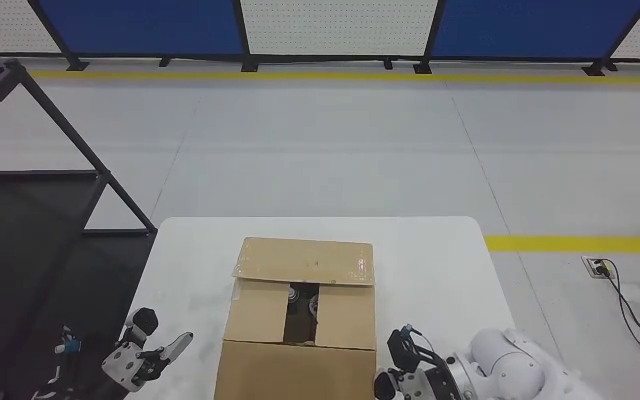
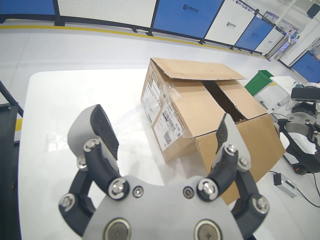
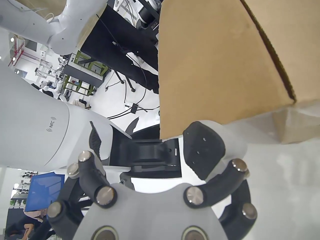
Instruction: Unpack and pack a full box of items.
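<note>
Brown cardboard box (image 1: 258, 312) (image 2: 200, 106) (image 3: 212, 63) on the white tabletop (image 1: 430, 270) (image 2: 75, 88) (image 3: 287, 176), near its front edge. Far flap folded inward and slightly raised; near flap folded out and hanging down toward the robot; two side flaps lying flat, with a narrow gap between. Dark items (image 1: 303, 300) glimpsed through that gap, too hidden to identify. White printed labels (image 2: 168, 123) and loose clear tape on the box's left side.

Left hand (image 1: 150, 355) (image 2: 163, 121) to the left of the box, near its front corner, released, fingers spread wide, nothing held. Right hand (image 1: 398, 365) (image 3: 143, 151) just beside the box's front right corner, likewise released and empty, one black pad (image 3: 202, 148) close to the cardboard edge.
</note>
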`<state>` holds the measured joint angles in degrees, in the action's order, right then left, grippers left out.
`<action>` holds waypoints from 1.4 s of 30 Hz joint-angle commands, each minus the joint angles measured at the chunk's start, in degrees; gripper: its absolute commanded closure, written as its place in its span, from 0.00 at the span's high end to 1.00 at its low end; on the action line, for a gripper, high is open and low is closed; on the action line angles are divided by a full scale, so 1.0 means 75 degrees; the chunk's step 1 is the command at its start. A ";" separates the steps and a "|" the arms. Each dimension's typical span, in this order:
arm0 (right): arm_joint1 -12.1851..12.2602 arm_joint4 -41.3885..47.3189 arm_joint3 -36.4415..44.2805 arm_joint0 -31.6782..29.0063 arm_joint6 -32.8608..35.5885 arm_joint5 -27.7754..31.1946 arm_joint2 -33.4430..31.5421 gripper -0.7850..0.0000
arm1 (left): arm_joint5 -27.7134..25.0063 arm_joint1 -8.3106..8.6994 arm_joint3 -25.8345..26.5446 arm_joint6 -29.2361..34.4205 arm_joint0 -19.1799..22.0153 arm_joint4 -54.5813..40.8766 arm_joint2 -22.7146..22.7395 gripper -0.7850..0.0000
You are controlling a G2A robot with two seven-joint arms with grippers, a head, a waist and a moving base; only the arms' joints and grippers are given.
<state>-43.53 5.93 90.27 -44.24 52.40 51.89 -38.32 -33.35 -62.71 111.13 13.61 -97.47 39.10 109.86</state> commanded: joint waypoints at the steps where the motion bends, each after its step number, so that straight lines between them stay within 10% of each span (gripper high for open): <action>1: 0.0088 -0.0114 0.0065 0.0021 -0.0277 0.0277 0.0049 1.00 | 0.0000 0.0000 0.0000 0.0000 0.0000 0.0000 0.0000 1.00; 15: 0.1035 -0.0164 0.0717 -0.0433 -0.1012 0.0815 -0.0788 1.00 | -0.0859 0.0051 0.0461 0.0256 -0.0151 -0.0690 0.0043 1.00; 23: 0.1387 0.0049 0.1244 -0.1349 -0.1972 0.0815 -0.2060 1.00 | -0.0738 0.0041 0.0735 -0.0024 0.0021 0.1071 -0.0539 1.00; 35: 0.1453 0.0506 0.1381 -0.2079 -0.2134 0.0815 -0.2786 1.00 | -0.1411 0.0071 0.0407 -0.1512 -0.0208 0.3829 -0.0856 1.00; 42: 0.1288 0.0724 0.1037 -0.1964 -0.2586 0.0421 -0.2818 1.00 | -0.0599 0.0042 0.0070 -0.2697 -0.0320 0.5372 -0.1150 1.00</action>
<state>-33.61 11.08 98.15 -59.28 34.23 57.12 -59.51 -39.41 -62.34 112.12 -5.03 -99.84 77.21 101.92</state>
